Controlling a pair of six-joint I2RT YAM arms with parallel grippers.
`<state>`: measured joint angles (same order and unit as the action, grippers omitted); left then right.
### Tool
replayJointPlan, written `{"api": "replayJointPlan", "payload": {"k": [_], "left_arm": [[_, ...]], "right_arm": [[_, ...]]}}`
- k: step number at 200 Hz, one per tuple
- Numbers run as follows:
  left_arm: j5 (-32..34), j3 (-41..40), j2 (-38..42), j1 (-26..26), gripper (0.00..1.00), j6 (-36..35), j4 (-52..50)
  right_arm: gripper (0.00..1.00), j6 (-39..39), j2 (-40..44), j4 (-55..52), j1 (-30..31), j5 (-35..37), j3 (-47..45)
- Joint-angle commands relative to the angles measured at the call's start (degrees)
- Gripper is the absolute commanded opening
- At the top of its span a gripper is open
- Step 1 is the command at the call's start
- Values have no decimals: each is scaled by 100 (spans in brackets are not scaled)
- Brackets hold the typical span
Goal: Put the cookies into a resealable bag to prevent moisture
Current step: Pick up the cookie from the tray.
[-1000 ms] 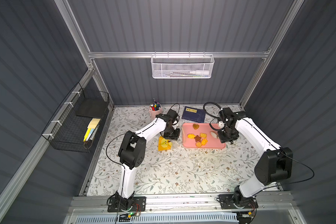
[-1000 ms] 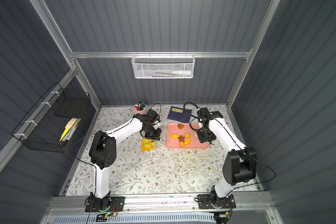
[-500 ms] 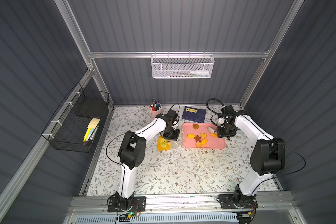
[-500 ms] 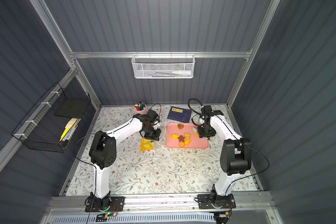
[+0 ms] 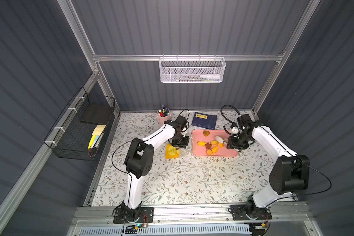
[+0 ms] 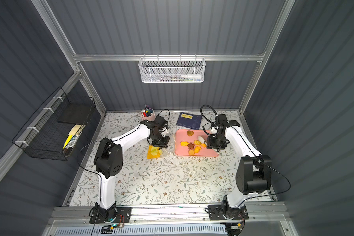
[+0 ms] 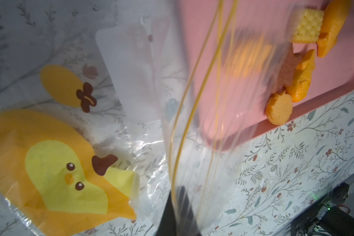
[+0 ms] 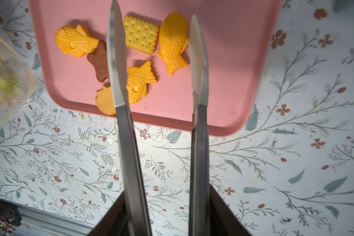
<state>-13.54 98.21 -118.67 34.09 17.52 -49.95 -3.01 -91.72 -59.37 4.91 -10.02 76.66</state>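
Several cookies [image 8: 139, 83] beneath right pincer [image 8: 153, 9]

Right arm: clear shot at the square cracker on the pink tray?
Probably yes. The right gripper hangs open above the pink tray, and the square cracker lies uncovered ahead of its jaws. Only the fish cookie close beside it might crowd one finger.

Setting: robot lab test cell. Evidence: grey ribbed wall panels [image 5: 172, 26] on an aluminium extrusion frame [image 5: 188, 57] enclose a floral-covered table [image 5: 182, 179]. Two white arms [image 5: 155, 135] are bolted to a metal rail [image 5: 192, 211] along its front edge, with bare circuit boards [image 5: 138, 225] and cables beside the bases.
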Motion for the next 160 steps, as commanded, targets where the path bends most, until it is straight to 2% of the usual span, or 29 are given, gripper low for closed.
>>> {"api": "replayJointPlan", "payload": {"k": [1,40,89,160], "left_arm": [[21,58,-72,18,0,-116,-126],[10,82,-111,19,0,-89,-111],[21,57,-100,19,0,-108,-133],[2,46,-103,17,0,-124,-118]], "right_arm": [[53,-37,63,-272,6,400,160],[53,-145,-64,-187,253,1020,86],[54,-294,-316,-41,571,1157,179],[51,-510,-701,-411,793,2255,428]]}}
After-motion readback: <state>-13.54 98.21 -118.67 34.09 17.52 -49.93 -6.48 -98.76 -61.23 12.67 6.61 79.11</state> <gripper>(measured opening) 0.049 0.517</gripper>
